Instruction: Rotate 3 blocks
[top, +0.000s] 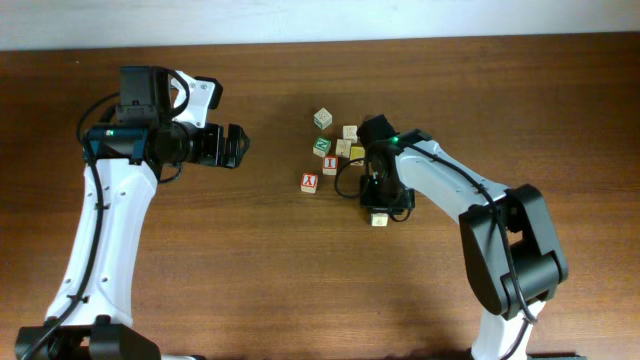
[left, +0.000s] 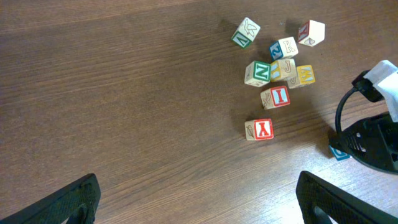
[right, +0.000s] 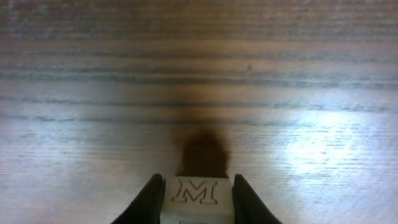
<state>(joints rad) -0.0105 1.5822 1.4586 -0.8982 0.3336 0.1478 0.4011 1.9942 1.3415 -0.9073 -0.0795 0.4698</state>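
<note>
Clamping the M block (right: 198, 194) between narrowed fingers (right: 151, 200), the right end effector (right: 199, 182) holds it dead centre, just at the desk (right: 93, 93), flat sides square to them; a wrist twist should turn it. Left end effector (top: 238, 147) gapes wide, well apart

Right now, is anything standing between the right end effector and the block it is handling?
Nothing visible does. The block sits between the right end effector's fingers, which touch it on both sides; only the table shows ahead.
</note>
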